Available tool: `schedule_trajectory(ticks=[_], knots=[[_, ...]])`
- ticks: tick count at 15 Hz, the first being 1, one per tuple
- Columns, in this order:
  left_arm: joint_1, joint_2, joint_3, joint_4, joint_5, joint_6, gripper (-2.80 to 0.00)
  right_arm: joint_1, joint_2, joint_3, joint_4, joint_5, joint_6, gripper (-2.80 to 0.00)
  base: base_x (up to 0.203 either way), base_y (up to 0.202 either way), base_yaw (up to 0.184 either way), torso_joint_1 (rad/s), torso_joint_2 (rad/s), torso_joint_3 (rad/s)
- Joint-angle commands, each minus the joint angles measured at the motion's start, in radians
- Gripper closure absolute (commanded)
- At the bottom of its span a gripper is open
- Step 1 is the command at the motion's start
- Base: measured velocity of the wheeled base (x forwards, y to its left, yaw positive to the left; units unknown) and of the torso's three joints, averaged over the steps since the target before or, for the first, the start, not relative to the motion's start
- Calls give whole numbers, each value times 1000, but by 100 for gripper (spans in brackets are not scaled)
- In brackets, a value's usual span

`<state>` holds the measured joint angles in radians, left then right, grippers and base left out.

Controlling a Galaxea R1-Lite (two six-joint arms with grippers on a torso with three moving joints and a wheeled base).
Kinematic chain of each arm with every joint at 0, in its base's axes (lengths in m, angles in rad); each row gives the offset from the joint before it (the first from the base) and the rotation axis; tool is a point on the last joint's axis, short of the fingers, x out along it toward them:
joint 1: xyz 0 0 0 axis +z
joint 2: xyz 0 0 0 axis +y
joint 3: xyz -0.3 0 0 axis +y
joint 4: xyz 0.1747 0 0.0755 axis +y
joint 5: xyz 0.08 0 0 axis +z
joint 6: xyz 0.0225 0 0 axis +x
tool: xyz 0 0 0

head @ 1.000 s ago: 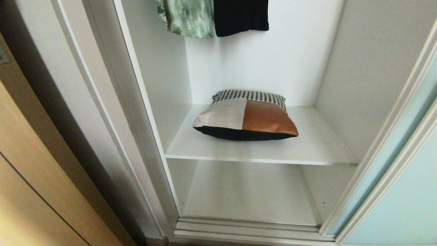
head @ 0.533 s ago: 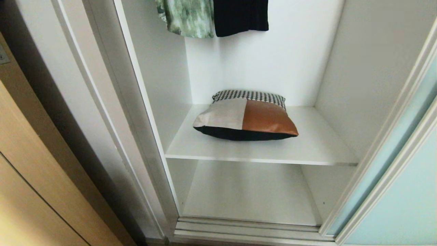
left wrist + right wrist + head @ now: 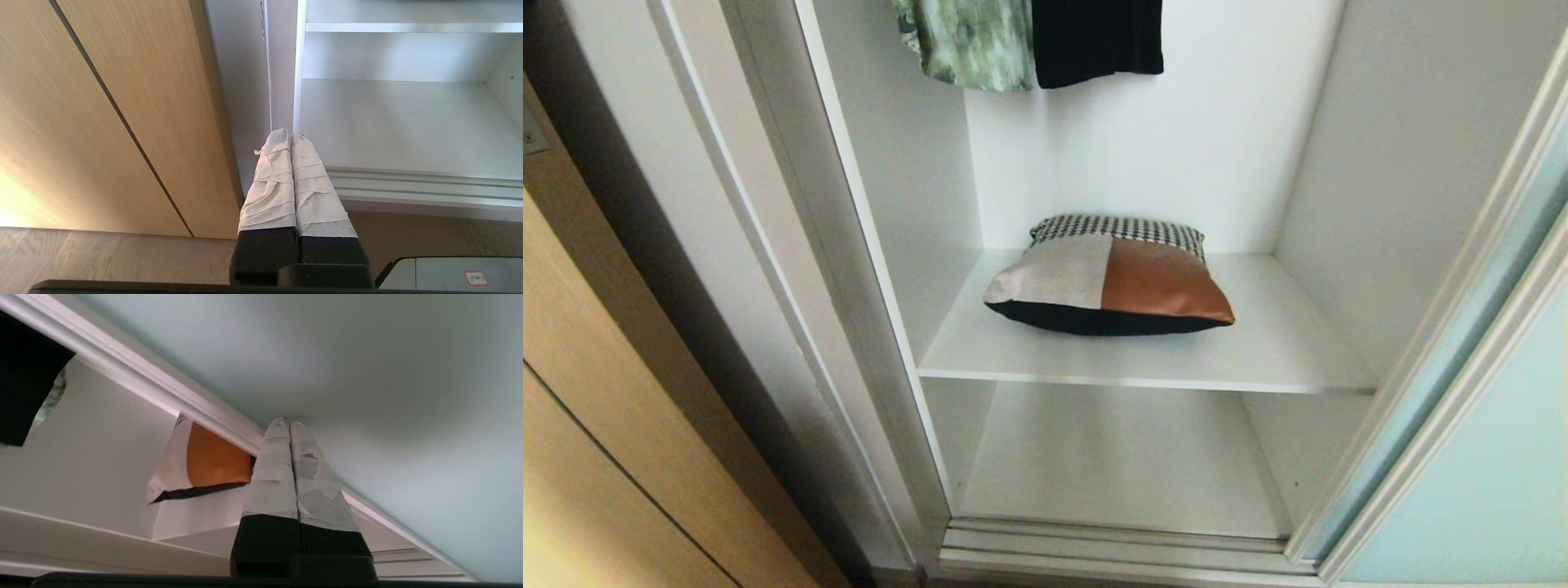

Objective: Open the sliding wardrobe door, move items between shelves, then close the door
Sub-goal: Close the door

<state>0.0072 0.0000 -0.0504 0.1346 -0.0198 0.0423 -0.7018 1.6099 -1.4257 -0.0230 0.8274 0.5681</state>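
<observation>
Sliding wardrobe door (image 3: pixel 1486 457) stands open at right, cushion (image 3: pixel 1107 278) lying on upper shelf (image 3: pixel 1282 351); right end effector (image 3: pixel 289 421), clenched and empty, at the glass should stay shut and push the door closed; left end effector (image 3: pixel 289 136) clenched, parked low

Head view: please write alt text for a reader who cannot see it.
A patchwork cushion lies on the upper white shelf of an open wardrobe; the lower shelf is bare. Green and black clothes hang above, and the sliding wardrobe door stands at the right.
</observation>
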Motion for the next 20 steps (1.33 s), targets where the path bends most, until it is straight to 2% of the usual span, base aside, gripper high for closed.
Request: schedule_trajectory(ticks=[1, 3, 6, 11, 15, 20], knots=[[2, 2, 0, 0, 0, 1, 0, 43, -36, 21, 0, 9, 3, 0, 0, 0, 0, 0, 0, 0], [2, 2, 0, 0, 0, 1, 0, 85, -62, 49, -1, 3, 2, 0, 0, 0, 0, 0, 0, 0], [0, 2, 0, 0, 0, 1, 0, 186, -83, 77, -8, -78, -1, 0, 0, 0, 0, 0, 0, 0], [2, 2, 0, 0, 0, 1, 0, 436, -97, 75, -11, -273, -3, 0, 0, 0, 0, 0, 0, 0], [0, 2, 0, 0, 0, 1, 0, 636, -135, 79, -2, -361, -26, 0, 0, 0, 0, 0, 0, 0], [2, 2, 0, 0, 0, 1, 0, 864, -168, 82, 5, -432, -51, 0, 0, 0, 0, 0, 0, 0]])
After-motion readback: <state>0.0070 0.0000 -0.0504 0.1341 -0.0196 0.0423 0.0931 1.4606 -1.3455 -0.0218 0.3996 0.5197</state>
